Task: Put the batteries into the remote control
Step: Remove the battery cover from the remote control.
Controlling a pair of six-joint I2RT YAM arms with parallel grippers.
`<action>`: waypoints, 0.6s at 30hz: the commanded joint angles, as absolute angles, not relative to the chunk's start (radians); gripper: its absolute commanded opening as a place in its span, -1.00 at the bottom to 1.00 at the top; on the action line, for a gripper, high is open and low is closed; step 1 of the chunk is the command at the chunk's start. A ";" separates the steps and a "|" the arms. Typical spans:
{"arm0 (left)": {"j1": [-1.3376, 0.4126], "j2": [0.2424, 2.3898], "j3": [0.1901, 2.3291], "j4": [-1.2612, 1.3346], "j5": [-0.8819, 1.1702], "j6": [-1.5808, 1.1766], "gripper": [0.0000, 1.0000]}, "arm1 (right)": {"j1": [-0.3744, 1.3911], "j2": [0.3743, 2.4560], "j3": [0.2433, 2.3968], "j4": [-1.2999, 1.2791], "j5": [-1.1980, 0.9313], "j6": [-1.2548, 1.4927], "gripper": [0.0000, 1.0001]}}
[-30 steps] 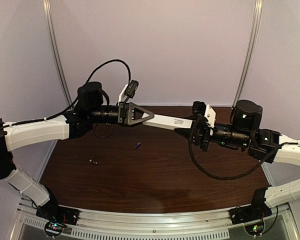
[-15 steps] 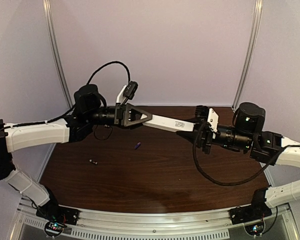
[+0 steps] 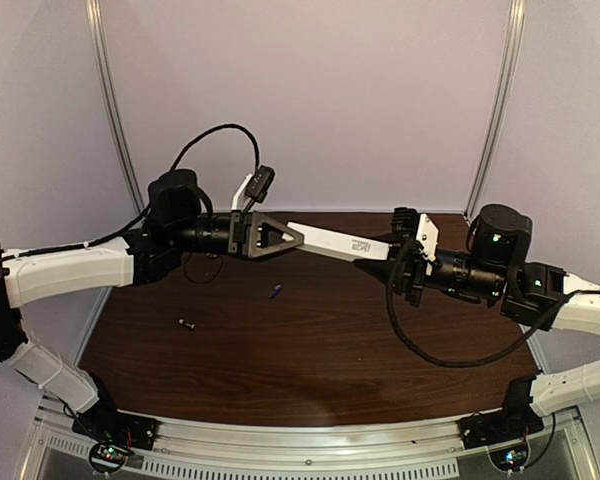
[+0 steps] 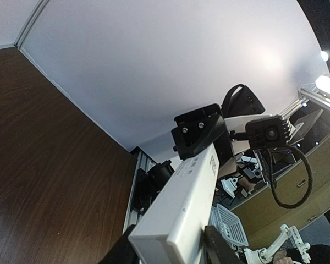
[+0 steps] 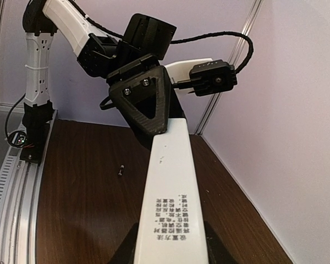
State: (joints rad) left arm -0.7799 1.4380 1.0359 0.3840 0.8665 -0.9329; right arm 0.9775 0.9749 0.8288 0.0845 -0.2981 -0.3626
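batteries lie nearest, loose on the dark wood-grain table (image 3: 310,370), both on the near side of the remote control (image 3: 336,241); the dark battery (image 3: 187,323) sits well apart from it, out past its left end; the bluish-purple battery (image 3: 275,291) sits closer, roughly under that same end; each is a tiny hard cylinder, likely to roll and to squirt out of a pinch, so best taken across the middle of its barrel; the remote control itself hangs in the air above the table, a long slim white bar with flat faces and square edges, with a printed label (image 5: 180,217) of small dark characters near its right end; it looks light, stiff and smooth, so likely slippery, and safest gripped across its narrow width near the ends; that is how it is held at one end now; the right gripper (image 3: 372,263) is closed tight on its right end, and the left gripper (image 3: 294,234), jaws partly apart around its left end, has yet to close on it; beyond the remote control stands a plain pale wall (image 3: 310,100) with metal uprights.
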 commanded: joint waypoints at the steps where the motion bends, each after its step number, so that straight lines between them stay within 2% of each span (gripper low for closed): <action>1: -0.769 1.413 1.040 0.357 0.826 -0.900 -0.18 | 0.977 0.946 0.822 0.120 -0.288 -0.346 -1.00; 7: -0.756 1.403 1.035 0.335 0.793 -0.905 -0.10 | 0.977 0.942 0.819 0.112 -0.294 -0.345 -1.00; 12: -0.749 1.387 1.039 0.309 0.762 -0.897 0.11 | 0.977 0.939 0.816 0.107 -0.295 -0.345 -1.00; 18: -0.749 1.392 1.046 0.300 0.767 -0.883 -0.19 | 0.977 0.944 0.820 0.097 -0.287 -0.346 -1.00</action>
State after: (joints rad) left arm -0.7551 1.4040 1.0359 0.3180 0.7860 -0.9092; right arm 0.9768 0.9627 0.8253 0.0738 -0.2890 -0.3592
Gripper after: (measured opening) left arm 0.434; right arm 0.309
